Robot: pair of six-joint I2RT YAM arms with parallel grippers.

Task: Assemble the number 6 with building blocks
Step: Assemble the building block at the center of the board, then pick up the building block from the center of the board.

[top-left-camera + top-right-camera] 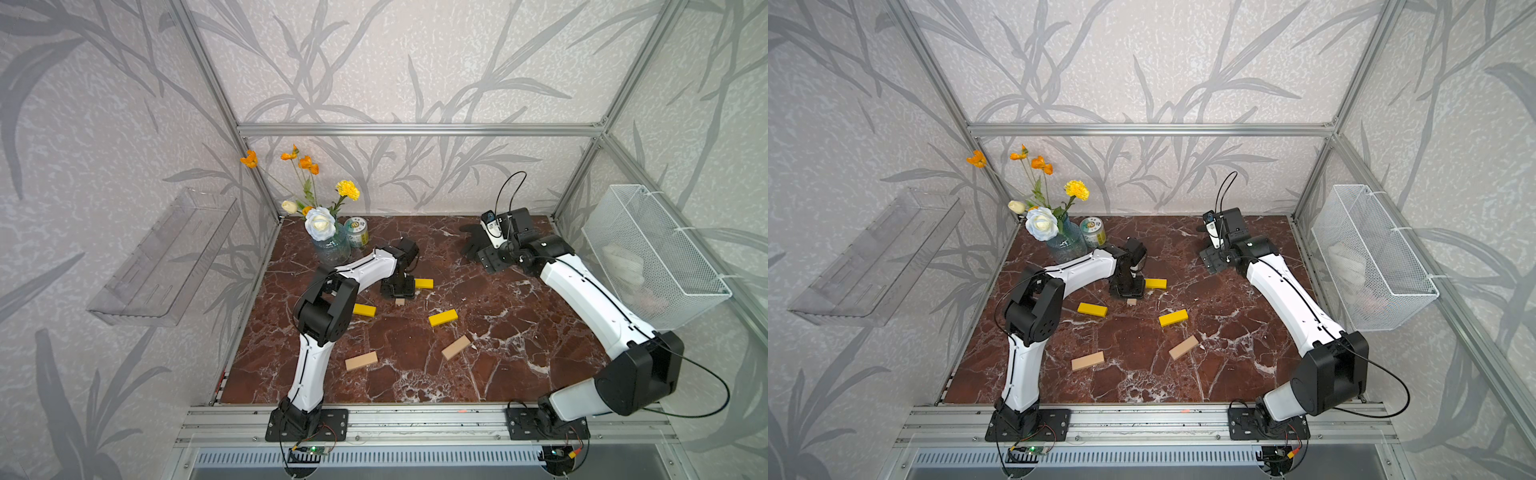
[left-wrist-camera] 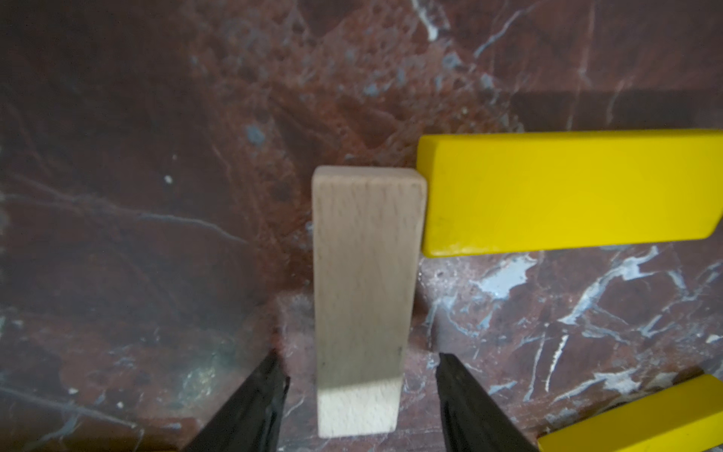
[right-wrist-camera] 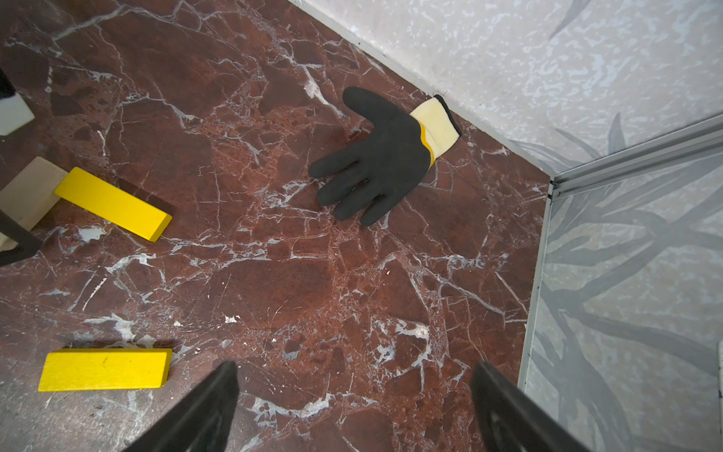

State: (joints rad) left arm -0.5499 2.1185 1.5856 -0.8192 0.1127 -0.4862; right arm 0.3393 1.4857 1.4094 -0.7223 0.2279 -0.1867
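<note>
My left gripper (image 2: 362, 364) is open over the table and straddles a pale wood block (image 2: 364, 274), with a gap on each side. That block lies flat, and a yellow block (image 2: 567, 191) touches one side of its far end, so the two make a corner. In both top views the left gripper (image 1: 399, 291) hides most of that wood block (image 1: 400, 301) beside the yellow one (image 1: 424, 284). Two more yellow blocks (image 1: 364, 310) (image 1: 443, 318) and two wood blocks (image 1: 456, 347) (image 1: 361, 360) lie loose. My right gripper (image 3: 356, 371) is open and empty at the back right (image 1: 492, 259).
A black work glove (image 3: 383, 156) lies near the back wall, by the right gripper. A glass vase of flowers (image 1: 332, 245) and a small jar (image 1: 356, 232) stand at the back left. A wire basket (image 1: 652, 257) hangs on the right wall and a clear shelf (image 1: 166, 257) on the left wall.
</note>
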